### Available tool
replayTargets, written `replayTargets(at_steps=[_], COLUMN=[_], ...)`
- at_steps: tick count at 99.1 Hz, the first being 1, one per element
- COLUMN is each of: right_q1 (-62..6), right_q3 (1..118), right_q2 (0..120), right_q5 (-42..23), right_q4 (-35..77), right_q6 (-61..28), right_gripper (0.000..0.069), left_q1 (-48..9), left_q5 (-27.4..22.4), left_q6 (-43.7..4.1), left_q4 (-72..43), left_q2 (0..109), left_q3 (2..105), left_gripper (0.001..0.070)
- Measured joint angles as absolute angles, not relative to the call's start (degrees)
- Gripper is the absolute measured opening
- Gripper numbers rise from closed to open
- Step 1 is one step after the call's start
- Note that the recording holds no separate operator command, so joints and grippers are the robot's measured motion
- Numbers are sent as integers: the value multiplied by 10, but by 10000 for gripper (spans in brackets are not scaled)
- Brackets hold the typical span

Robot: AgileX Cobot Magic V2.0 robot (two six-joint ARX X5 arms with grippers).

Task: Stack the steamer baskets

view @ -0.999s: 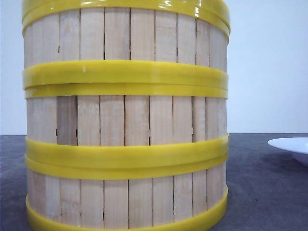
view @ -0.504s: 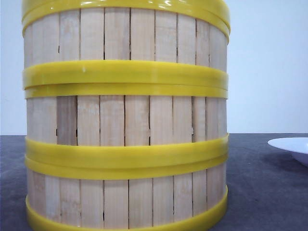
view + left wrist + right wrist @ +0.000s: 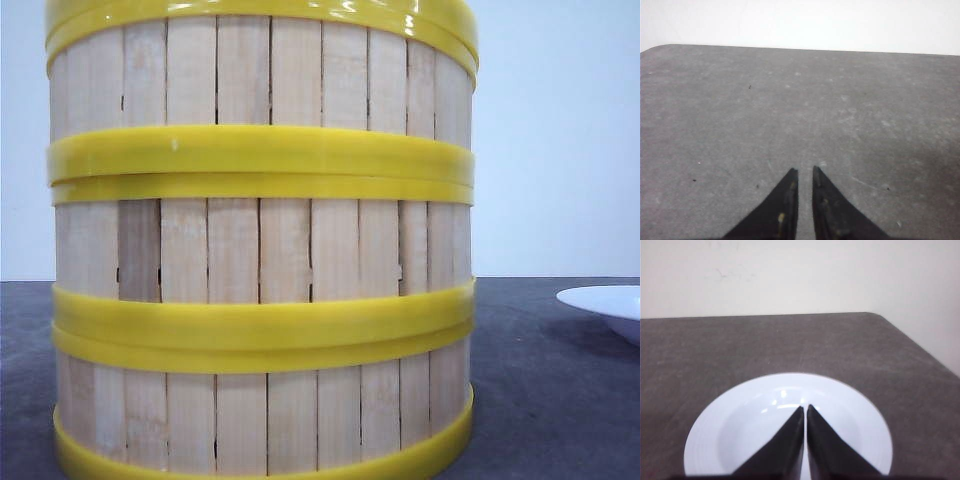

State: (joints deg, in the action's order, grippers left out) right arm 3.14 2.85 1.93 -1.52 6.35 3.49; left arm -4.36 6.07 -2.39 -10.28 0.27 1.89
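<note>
You are looking at a stack of round steamer baskets with pale wooden slat walls and thick glossy yellow rims. It is standing very near the front camera, on the left and middle of the dark grey table, and it is filling most of that view. At least three tiers are showing, one sitting straight on the other, with the rims lining up. The top of the stack is cut off, so you cannot tell if more baskets are above. The stack's axis is upright.

To the right, well apart from the stack, the edge of a shallow white plate is lying on the table.

The left gripper is hanging over bare table, its two dark fingers almost together with only a thin slit between them, and it is holding nothing. No basket is appearing in its view, so you cannot tell from there which way the stack lies from it.

The right gripper is hanging over the white plate, with the fingers pressed together at the tips and nothing between them. Judging by the plate's place in the front view, this arm is out on the right side, and the stack lies to its left.

In my judgement the stacking is looking finished or nearly so, because no loose basket is showing anywhere. If one more is waiting, neither arm is plainly the nearer.
</note>
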Motion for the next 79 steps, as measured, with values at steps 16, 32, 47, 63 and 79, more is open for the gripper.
replayTargets(at_steps=[16,32,47,63,79], right_q1=[31,31,31,31,31], right_q3=[8,8,8,8,8], right_q2=[3,3,3,3,3], right_q5=[-2,0,0,0,0], right_q4=[75,70,69,66,66], right_q6=[35,35,39,39,39], right_gripper=[5,5,5,5,5], left_q1=[-44,-44,-44,-44,-44], left_q5=[61,61,61,61,61], left_q6=[-24,-24,-24,-24,-24], left_q4=[-103,-103,-103,-103,-103], left_q2=[3,3,3,3,3], left_q3=[19,19,19,19,19], left_gripper=[25,25,25,25,25])
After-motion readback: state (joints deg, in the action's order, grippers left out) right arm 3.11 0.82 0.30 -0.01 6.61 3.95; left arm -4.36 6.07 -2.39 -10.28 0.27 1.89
